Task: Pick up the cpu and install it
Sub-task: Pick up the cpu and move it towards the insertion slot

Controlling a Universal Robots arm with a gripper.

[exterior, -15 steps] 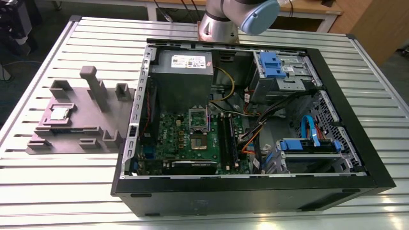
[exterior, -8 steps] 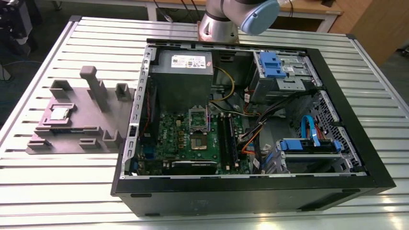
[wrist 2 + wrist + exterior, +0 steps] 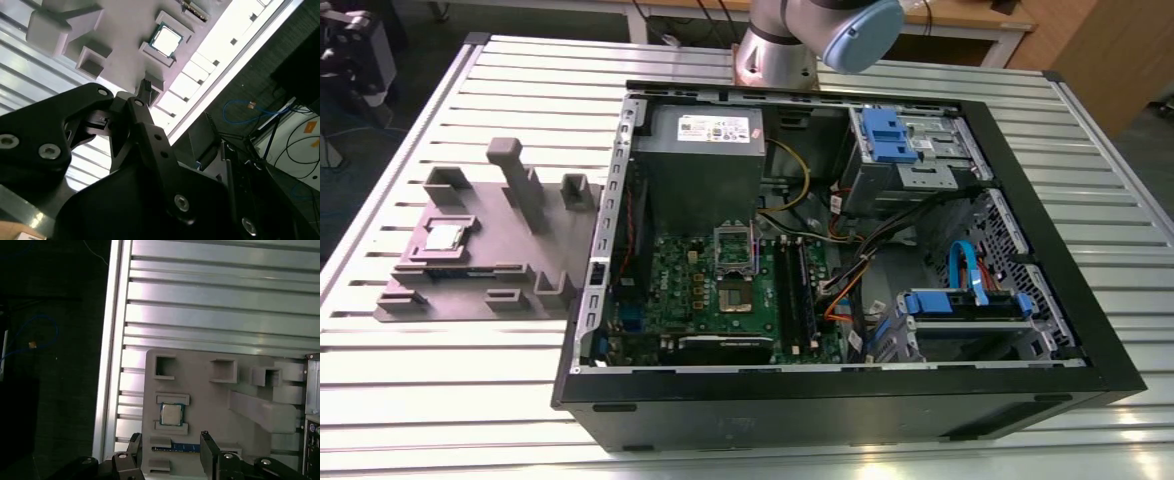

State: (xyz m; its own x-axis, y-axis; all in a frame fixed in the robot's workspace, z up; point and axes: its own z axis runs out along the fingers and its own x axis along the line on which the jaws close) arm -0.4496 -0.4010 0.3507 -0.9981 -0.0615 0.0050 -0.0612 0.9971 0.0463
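Note:
The cpu (image 3: 447, 236) is a small square chip with a shiny silver top. It lies flat in a recess of the grey fixture plate (image 3: 480, 285) on the exterior view's left, outside the computer case. Both wrist views look down on the cpu (image 3: 171, 414) (image 3: 165, 40) in its recess. My gripper (image 3: 171, 444) hangs above the plate close to the chip, open, its two black fingers (image 3: 207, 442) spread wide with nothing between them. The motherboard (image 3: 707, 295) lies in the open case, with its black-and-silver socket frame (image 3: 736, 250) near the middle.
The black computer case (image 3: 854, 395) stands open on the slatted metal table (image 3: 454, 400). Inside are a grey power supply box (image 3: 700, 150), drive cages with blue clips (image 3: 887, 135) and loose cables (image 3: 854, 265). Raised grey posts (image 3: 520, 180) stand on the fixture plate.

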